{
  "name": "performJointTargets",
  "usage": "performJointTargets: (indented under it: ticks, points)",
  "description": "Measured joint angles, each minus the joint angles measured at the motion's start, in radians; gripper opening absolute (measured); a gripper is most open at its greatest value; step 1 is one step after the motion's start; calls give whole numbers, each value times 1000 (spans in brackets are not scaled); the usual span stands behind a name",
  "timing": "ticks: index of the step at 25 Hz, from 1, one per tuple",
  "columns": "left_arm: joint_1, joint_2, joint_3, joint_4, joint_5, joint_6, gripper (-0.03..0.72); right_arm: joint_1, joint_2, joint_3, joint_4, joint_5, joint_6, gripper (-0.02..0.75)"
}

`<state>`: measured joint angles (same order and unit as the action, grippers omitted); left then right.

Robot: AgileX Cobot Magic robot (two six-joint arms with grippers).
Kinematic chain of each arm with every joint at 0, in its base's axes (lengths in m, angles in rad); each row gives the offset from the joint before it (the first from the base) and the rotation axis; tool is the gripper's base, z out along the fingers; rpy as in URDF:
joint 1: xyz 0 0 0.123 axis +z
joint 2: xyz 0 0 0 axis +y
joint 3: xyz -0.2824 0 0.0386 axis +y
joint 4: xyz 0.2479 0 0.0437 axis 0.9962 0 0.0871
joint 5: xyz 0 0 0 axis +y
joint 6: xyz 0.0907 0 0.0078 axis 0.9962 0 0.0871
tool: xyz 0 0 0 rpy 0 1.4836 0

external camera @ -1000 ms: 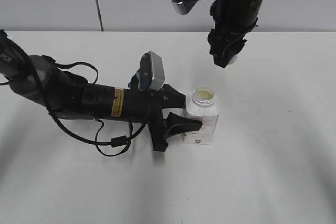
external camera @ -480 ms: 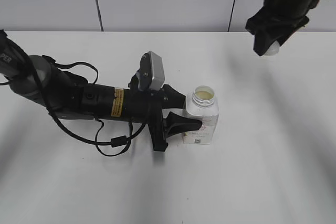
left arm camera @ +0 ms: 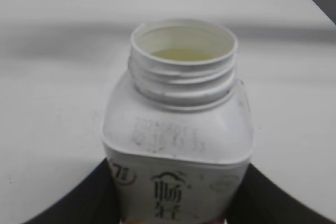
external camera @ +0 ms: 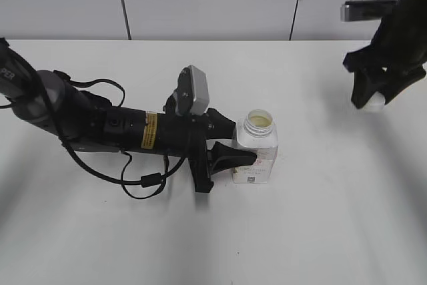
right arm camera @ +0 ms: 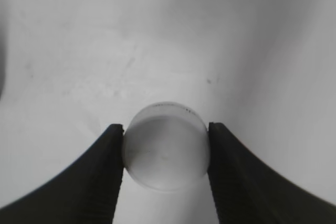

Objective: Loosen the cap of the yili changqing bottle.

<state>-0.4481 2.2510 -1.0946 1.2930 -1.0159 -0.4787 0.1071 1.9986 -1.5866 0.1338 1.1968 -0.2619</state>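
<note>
Your right pincer has swung from above the middle out to the far right of the surface and come lower, carrying the cap clamped between its two fingers (the wrist view shows both touching its sides). You can see the yili changqing bottle standing upright near the centre, neck bare, pale liquid inside. Your left pincer grips its body from the left, one finger on either side.
</note>
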Motion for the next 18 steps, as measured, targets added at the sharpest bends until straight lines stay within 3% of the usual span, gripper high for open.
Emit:
performJointTargets:
  ticks: [6,18]
  points:
    - [0,0,0,0,0,0,342,0,0,223,31,-222,5,388]
    - [0,0,0,0,0,0,340,0,0,383,38,-544,19,387]
